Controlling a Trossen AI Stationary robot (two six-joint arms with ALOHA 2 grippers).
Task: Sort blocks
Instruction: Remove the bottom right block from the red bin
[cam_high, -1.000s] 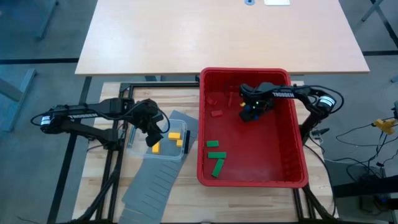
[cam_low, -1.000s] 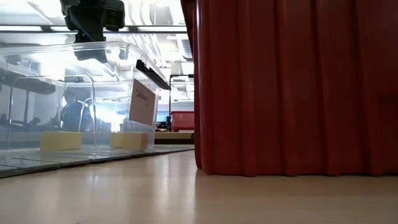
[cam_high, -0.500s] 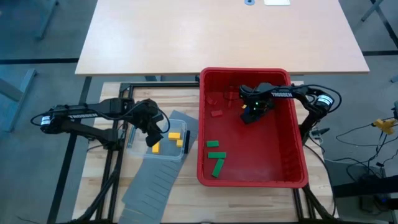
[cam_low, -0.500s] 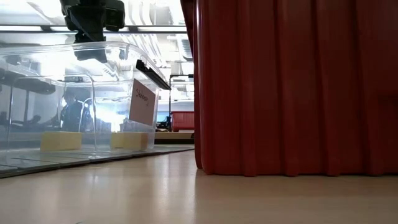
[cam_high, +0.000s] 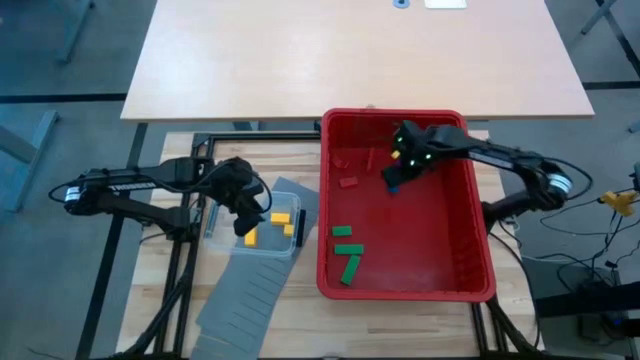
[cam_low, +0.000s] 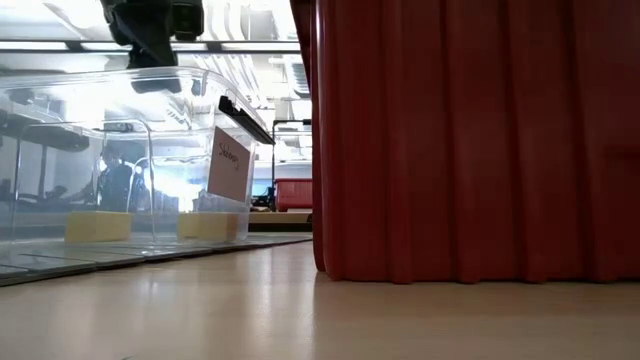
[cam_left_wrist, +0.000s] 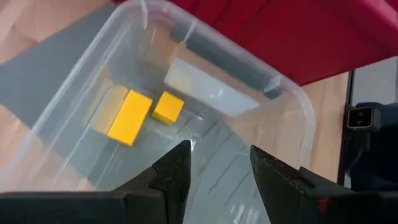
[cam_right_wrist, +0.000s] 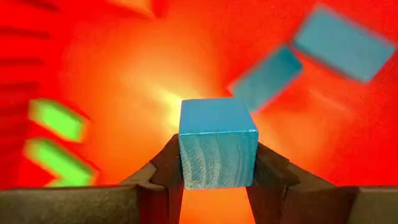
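The right claw (cam_right_wrist: 214, 180) is seen clamped on a small blue cube block (cam_right_wrist: 217, 150), held above the far part of the deep red plastic bin (cam_high: 478, 255). The pick appears done; a carry to a sorting spot is judged next. Two more blue blocks (cam_right_wrist: 267, 76), green bar blocks (cam_high: 346, 250) and red blocks (cam_high: 347, 182) lie in the bin. The left claw (cam_left_wrist: 217, 171), parted and empty, hangs over the clear plastic tub (cam_left_wrist: 62, 118) on the left, which holds yellow blocks (cam_left_wrist: 129, 116).

A visible wood grain is shown by the blue cube (cam_right_wrist: 217, 151). The clear tub (cam_left_wrist: 81, 112) is glossy plastic; the red bin (cam_high: 480, 250) is smooth plastic.
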